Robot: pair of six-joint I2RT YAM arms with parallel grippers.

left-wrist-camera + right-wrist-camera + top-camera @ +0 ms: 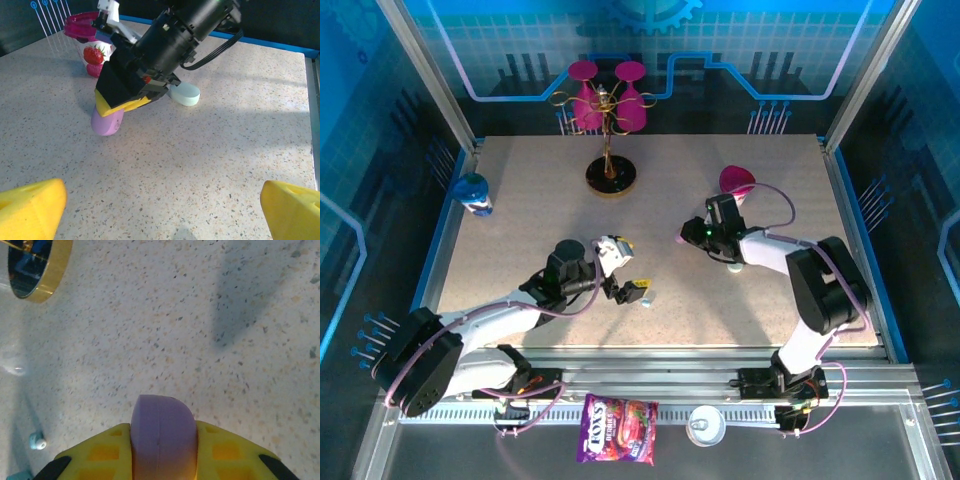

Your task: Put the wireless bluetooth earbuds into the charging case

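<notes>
**left jaws wide apart, right jaws clamped on a lilac case**

at the near edge, off the table (520,230), a sweets packet (617,430) lies on the front rail. just beyond it, in the top view, the left gripper (630,290) hovers over the speckled tabletop. its yellow fingers (30,207) stand far apart at the two lower corners of its own wrist view, with nothing between them. a tiny light blue earbud (645,300) lies loose on the table just beside this gripper; it also shows at the lower left of the right wrist view (37,441).

further in, the right gripper (120,105) is closed on a lilac case (106,122). the case is held on edge between the yellow pads (230,455), its lower end down at the tabletop. whether its lid is up i cannot tell. a mint case (185,94) lies flat just on the near side of that gripper.

beyond stand a pink cup (735,180) with a strawberry print and a gold-rimmed stand (611,175) hung with pink glasses (610,95).
</notes>
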